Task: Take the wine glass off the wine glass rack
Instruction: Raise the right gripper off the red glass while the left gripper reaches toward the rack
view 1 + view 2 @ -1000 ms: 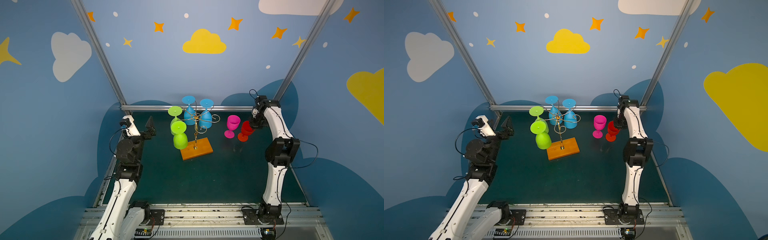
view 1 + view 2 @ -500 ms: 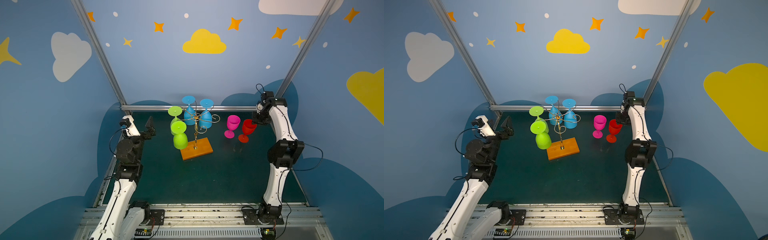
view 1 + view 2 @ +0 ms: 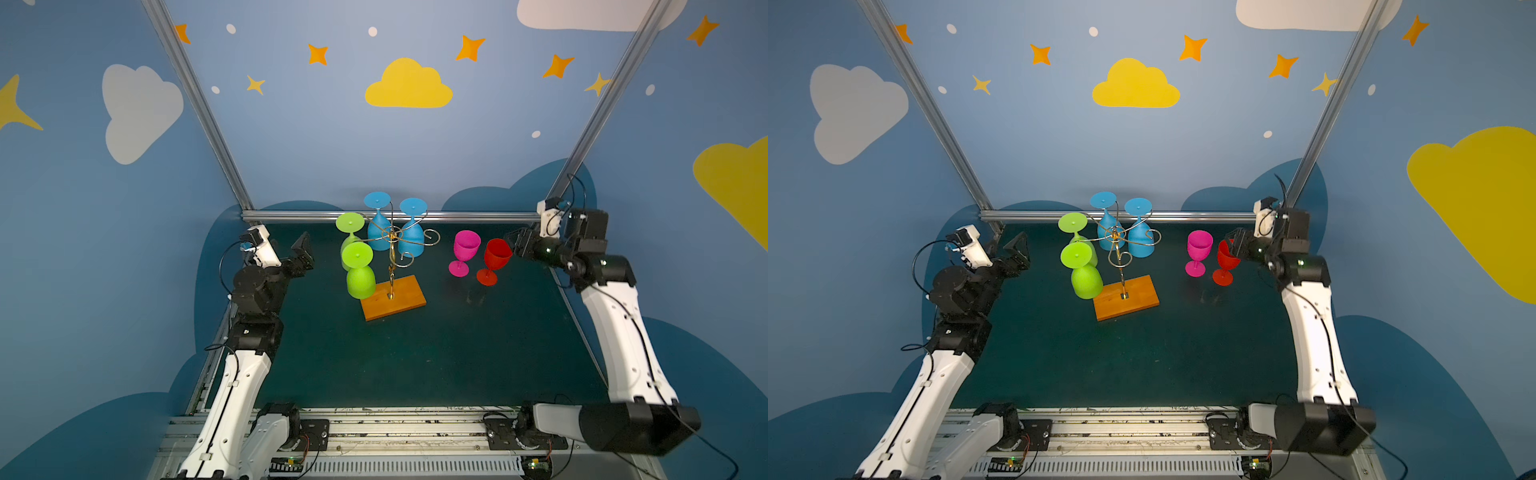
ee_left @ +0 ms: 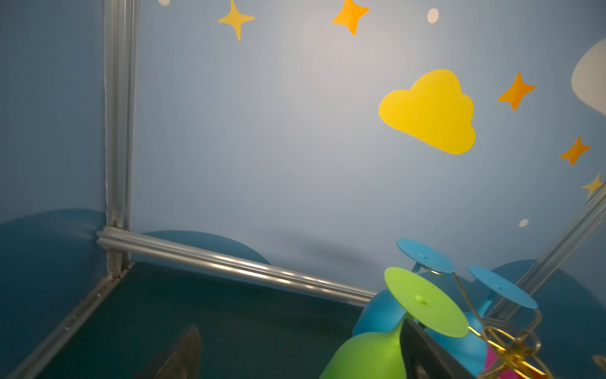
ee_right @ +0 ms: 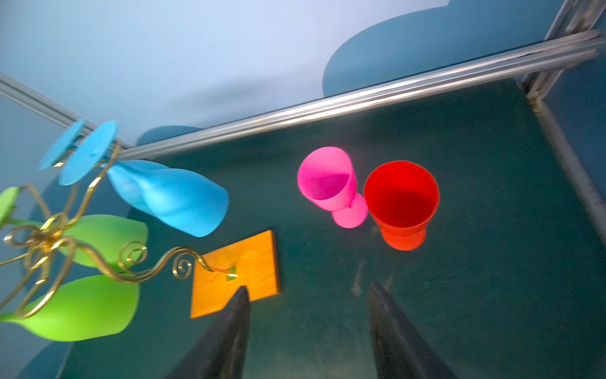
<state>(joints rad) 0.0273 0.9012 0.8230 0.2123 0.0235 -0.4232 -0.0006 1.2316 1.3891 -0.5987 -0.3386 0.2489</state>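
- The right gripper (image 5: 308,288) holds its fingers (image 5: 229,328) apart with nothing between them. The red glass (image 5: 401,203) stands upright on the mat (image 3: 415,365), on the right arm's side of the wine glass rack (image 3: 395,297) and just beside the pink glass (image 5: 328,178).
- The step in hand looks like clearing away from the red glass. It is best done by backing straight off, away from the rack, with the fingers kept wide so neither pad clips the rim and knocks it into the pink glass.
- The left gripper (image 3: 305,254) is also spread and empty, on the opposite side of the rack.
- Four glasses hang bowl-down from the rack: two green glasses (image 3: 359,270) on the left arm's side and two blue glasses (image 3: 412,237) at the back.
- The nearer green glass is near the left fingers (image 4: 426,354) but not between them. The blue glasses are well apart from the right fingers.
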